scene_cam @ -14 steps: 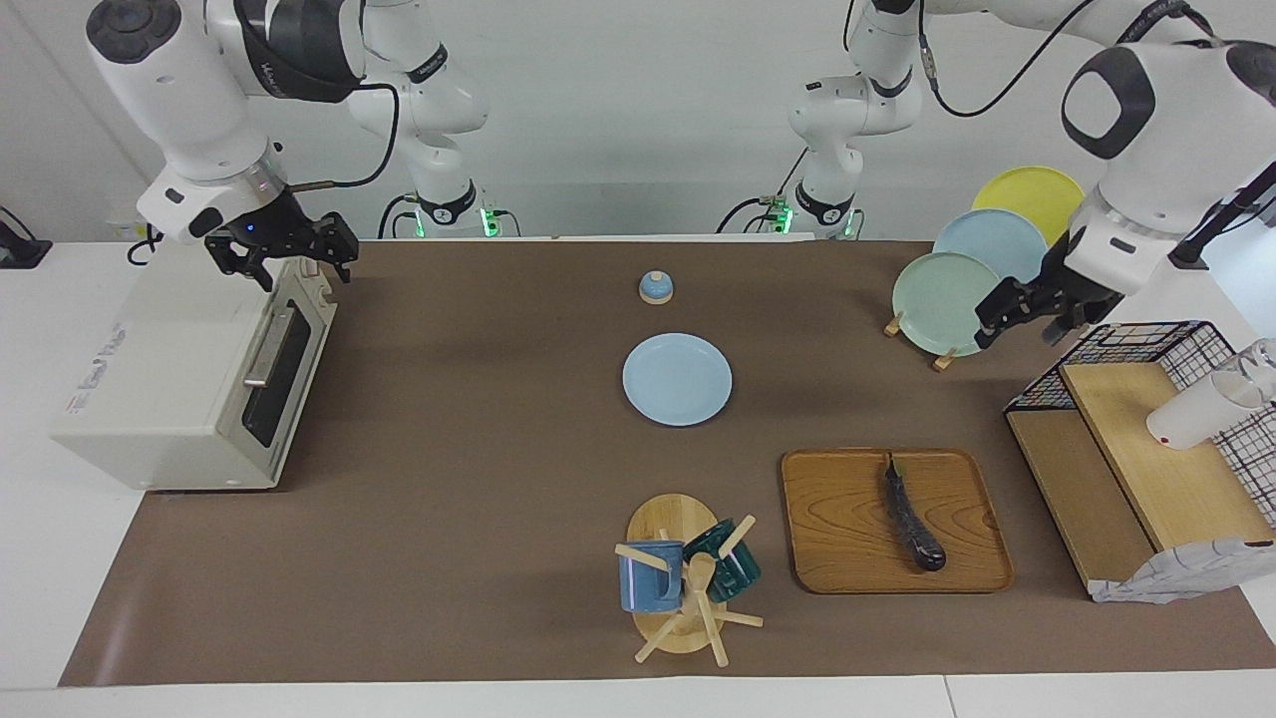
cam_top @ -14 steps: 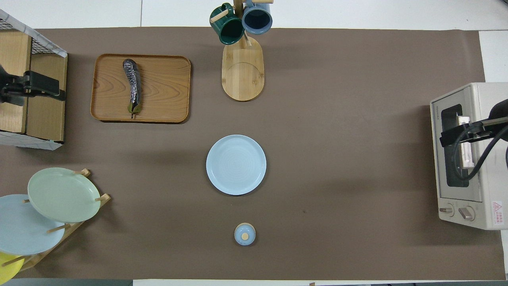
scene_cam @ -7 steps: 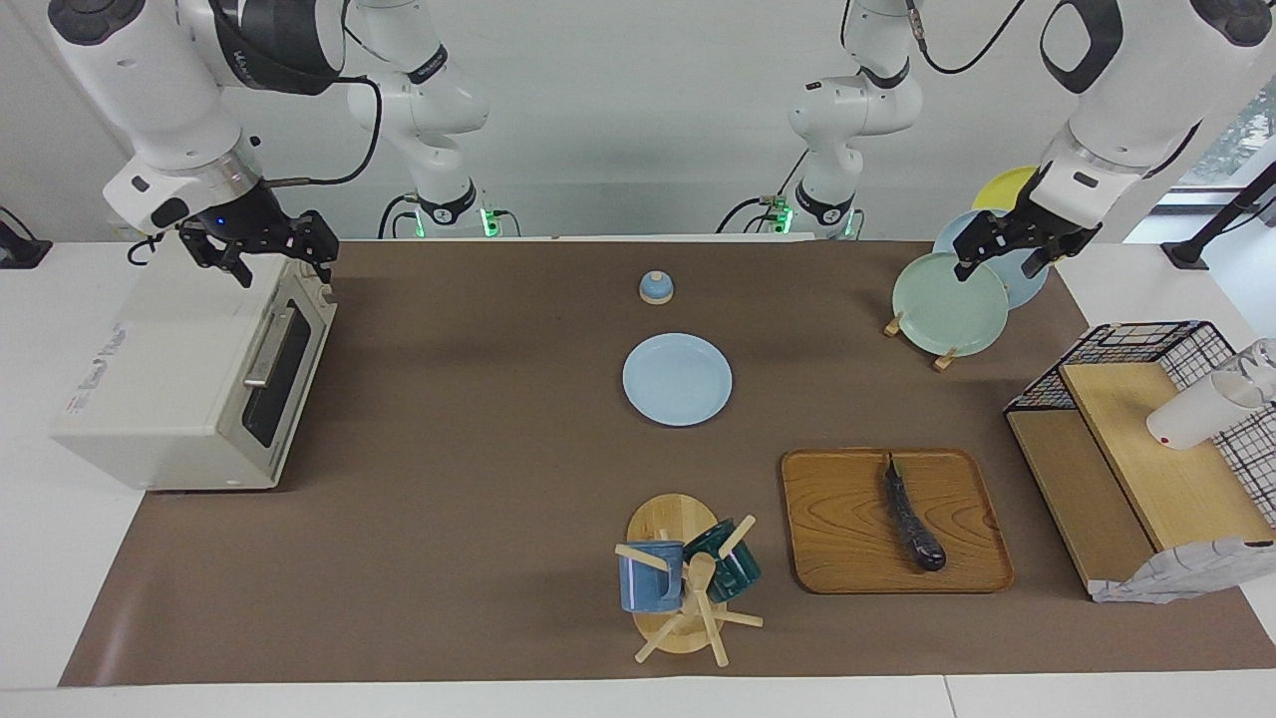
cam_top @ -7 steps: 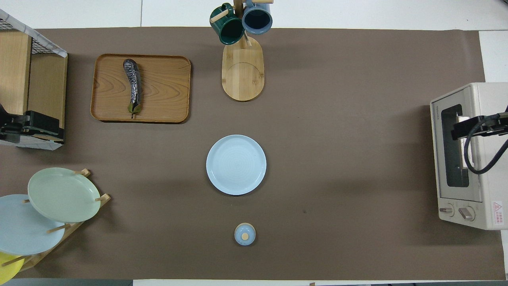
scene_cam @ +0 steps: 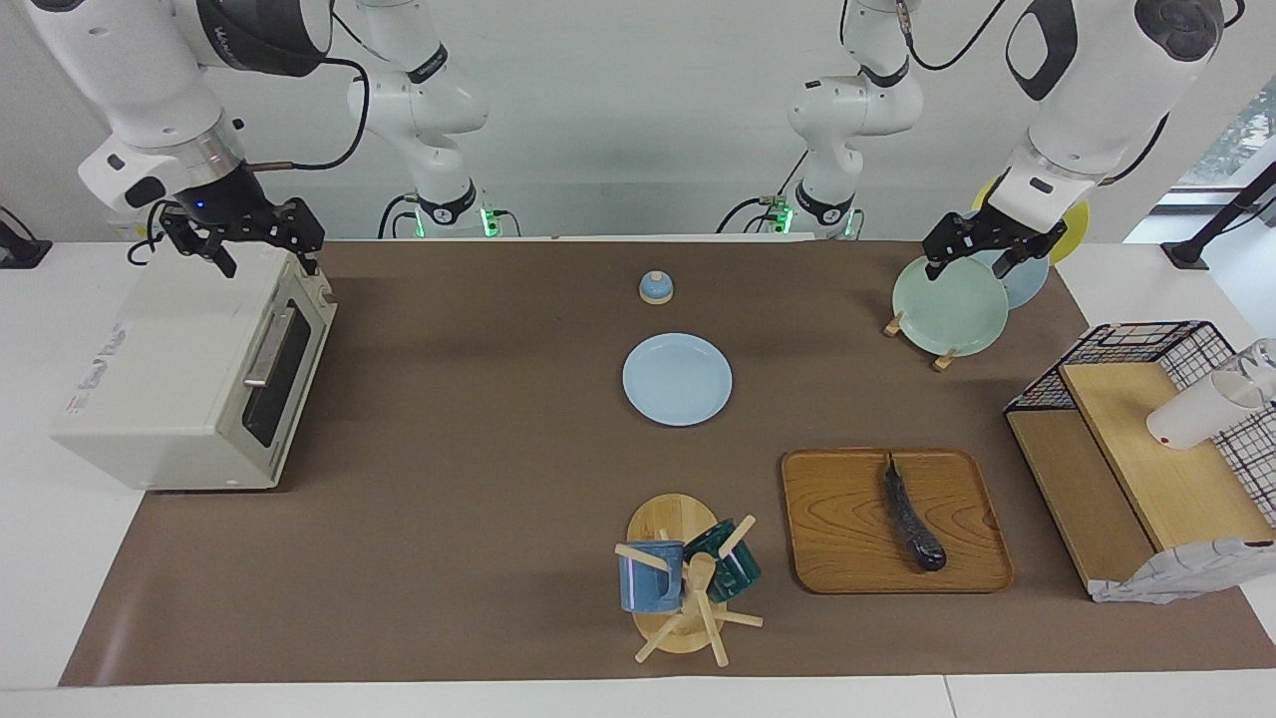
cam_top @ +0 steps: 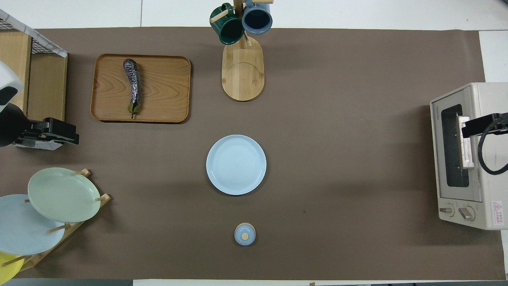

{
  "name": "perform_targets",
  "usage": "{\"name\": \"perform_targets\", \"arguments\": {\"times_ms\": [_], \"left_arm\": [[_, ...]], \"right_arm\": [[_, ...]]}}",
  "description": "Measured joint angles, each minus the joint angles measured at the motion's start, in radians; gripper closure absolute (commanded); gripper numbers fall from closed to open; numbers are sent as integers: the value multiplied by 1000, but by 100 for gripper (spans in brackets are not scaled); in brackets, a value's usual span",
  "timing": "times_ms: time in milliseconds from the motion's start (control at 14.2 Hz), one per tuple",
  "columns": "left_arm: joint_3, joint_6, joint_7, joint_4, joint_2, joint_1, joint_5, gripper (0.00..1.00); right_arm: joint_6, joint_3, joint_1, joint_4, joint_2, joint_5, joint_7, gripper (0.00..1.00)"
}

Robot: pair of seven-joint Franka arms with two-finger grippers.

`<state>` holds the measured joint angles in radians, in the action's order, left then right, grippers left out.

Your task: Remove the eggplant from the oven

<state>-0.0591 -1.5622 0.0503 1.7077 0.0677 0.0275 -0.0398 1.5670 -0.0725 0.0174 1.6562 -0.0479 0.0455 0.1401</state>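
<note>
Eggplant on wooden tray, oven door closed, both grippers' fingers spread, raised.

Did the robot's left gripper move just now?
Yes. The left gripper has pulled back from the wire basket toward the robots; it is now over the plate rack.

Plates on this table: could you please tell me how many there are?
4: a pale blue plate flat mid-table; green, blue and yellow plates in the rack at the left arm's end.
</note>
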Motion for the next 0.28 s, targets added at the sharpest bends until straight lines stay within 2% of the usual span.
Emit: {"name": "perform_targets", "arguments": {"times_ms": [283], "left_arm": [[7,2,0,-5,7,4,0,0]], "right_arm": [[0,1,2,0,0,0,-12,0]]}}
